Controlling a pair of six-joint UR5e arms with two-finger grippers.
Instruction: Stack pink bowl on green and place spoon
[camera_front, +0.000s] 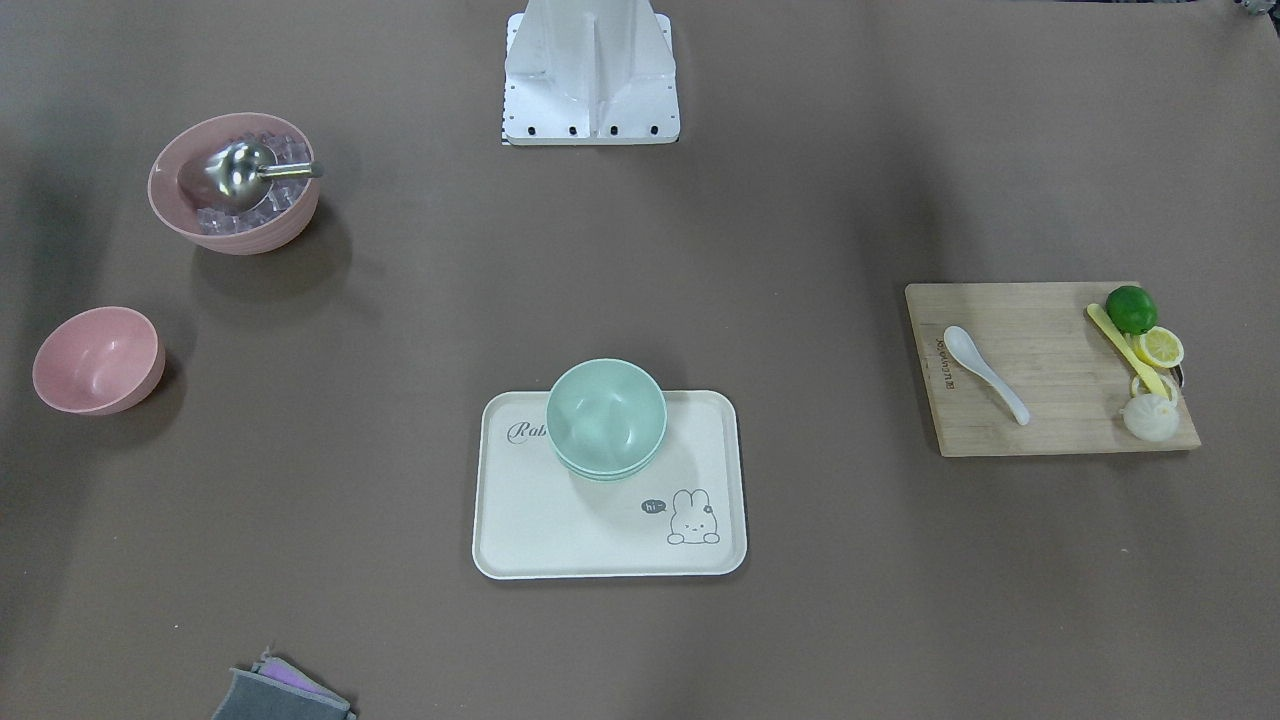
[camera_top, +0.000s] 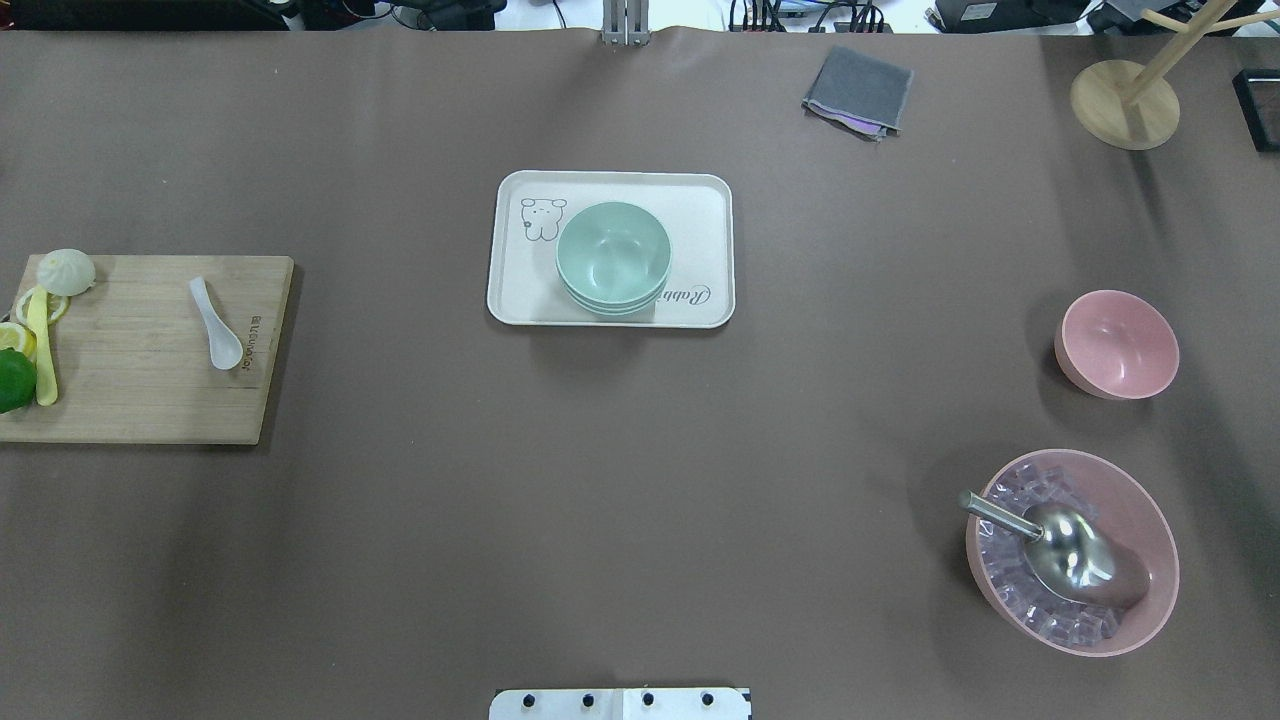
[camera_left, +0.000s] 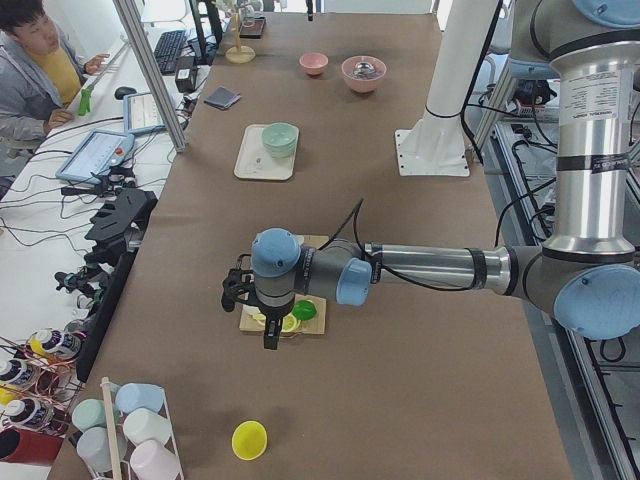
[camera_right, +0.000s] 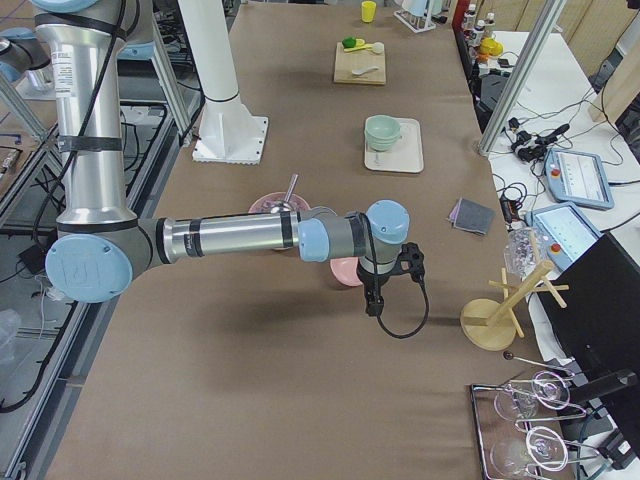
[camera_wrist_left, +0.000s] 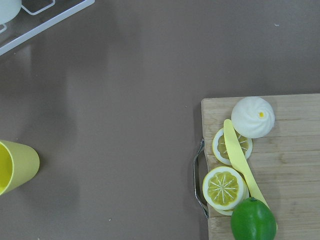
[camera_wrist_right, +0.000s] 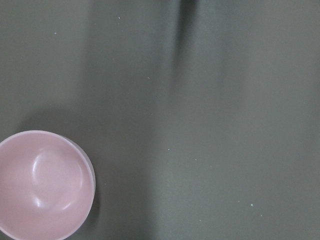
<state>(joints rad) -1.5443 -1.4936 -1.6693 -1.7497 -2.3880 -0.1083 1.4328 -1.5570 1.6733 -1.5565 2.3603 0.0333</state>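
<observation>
The pink bowl (camera_top: 1118, 345) sits on the surface (camera_top: 640, 500) at the robot's right, near the right fingers (camera_right: 371, 300) and low-left in their wrist view, so that arm is nearer. The green bowl (camera_top: 613, 255) stands on the tray (camera_top: 705, 200). The spoon (camera_top: 217, 322) lies on the board (camera_top: 130, 400) near the left fingers (camera_left: 268, 335). Whether either pair is apart, I cannot tell.
</observation>
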